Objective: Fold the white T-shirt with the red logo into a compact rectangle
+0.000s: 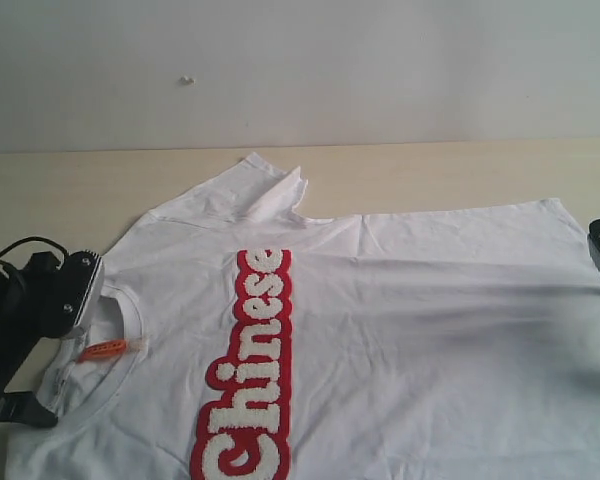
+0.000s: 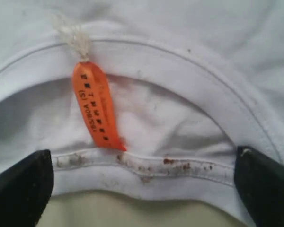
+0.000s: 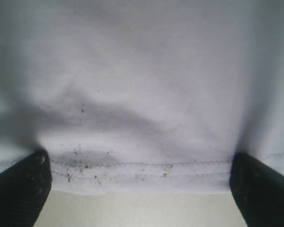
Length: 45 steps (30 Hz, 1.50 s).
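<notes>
L gripper: jaws wide apart, nothing clamped btwn them. Its two black fingers stand either side of the back neck edge of the collar, w/ the stitched seam, flecked w/ brown specks, spanning the gap and a strip of bare bench showing just past the edge. Can't tell if the pads touch the fabric. An orange neck tag is tied by white string to the ribbed band and lies across the neck opening, its tip reaching the seam. R gripper: jaws also wide apart, gripping nothing. Its fingers flank a stretch of the double-stitched hem, which has dark specks on it, w/ bench beyond the edge. The cloth just inside the hem rises in a soft wrinkle. Further out, the white T-shirt lies spread face up on the bench, collar toward the bench's left side w/ the L gripper at it, hem toward the right side w/ the R gripper at it. The red logo crosses the chest near mid-shirt, its fluffy white letters "Chinese" running from the near side toward the far edge. The far sleeve lies flat toward the bench's far edge, one cuff corner turned up. The shirt's near part is cut off by the frame. A pale wall stands behind the far edge.
</notes>
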Available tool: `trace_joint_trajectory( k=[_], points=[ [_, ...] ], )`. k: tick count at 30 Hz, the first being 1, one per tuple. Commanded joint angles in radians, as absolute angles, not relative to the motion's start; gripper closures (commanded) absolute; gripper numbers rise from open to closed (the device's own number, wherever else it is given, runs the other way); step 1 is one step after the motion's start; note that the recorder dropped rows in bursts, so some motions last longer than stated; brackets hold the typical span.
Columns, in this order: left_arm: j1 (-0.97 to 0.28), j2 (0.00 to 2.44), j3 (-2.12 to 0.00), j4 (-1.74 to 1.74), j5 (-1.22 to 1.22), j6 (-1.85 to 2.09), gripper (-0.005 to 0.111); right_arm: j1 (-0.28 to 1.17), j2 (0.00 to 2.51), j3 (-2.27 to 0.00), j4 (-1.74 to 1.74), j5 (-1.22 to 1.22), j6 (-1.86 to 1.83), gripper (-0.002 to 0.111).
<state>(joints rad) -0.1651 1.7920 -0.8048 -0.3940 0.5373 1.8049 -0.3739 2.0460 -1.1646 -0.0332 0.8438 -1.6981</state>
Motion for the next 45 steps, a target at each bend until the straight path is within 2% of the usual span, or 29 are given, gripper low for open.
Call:
trace_joint_trajectory(
  k=[1, 6, 13, 20, 45],
  points=[
    [-0.169, 1.857, -0.871, -0.386, 0.615, 1.746, 0.008, -0.373, 2.115, -1.136, 0.008, 0.845, -1.707, 0.009],
    [-0.169, 1.835, -0.950, -0.258, 0.757, 1.623, 0.024, -0.373, 2.115, -1.136, 0.000, 0.845, -1.723, 0.009],
    [-0.169, 1.769, -0.964, -0.255, 0.783, 1.614, 0.019, -0.373, 2.115, -1.136, 0.000, 0.849, -1.723, 0.009],
    [-0.169, 1.843, -0.908, -0.283, 0.629, 1.611, 0.019, -0.373, 2.115, -1.136, 0.011, 0.851, -1.723, 0.009],
    [-0.169, 1.908, -0.908, -0.322, 0.641, 1.695, 0.019, -0.373, 2.115, -1.136, 0.009, 0.861, -1.726, 0.009]
  ],
)
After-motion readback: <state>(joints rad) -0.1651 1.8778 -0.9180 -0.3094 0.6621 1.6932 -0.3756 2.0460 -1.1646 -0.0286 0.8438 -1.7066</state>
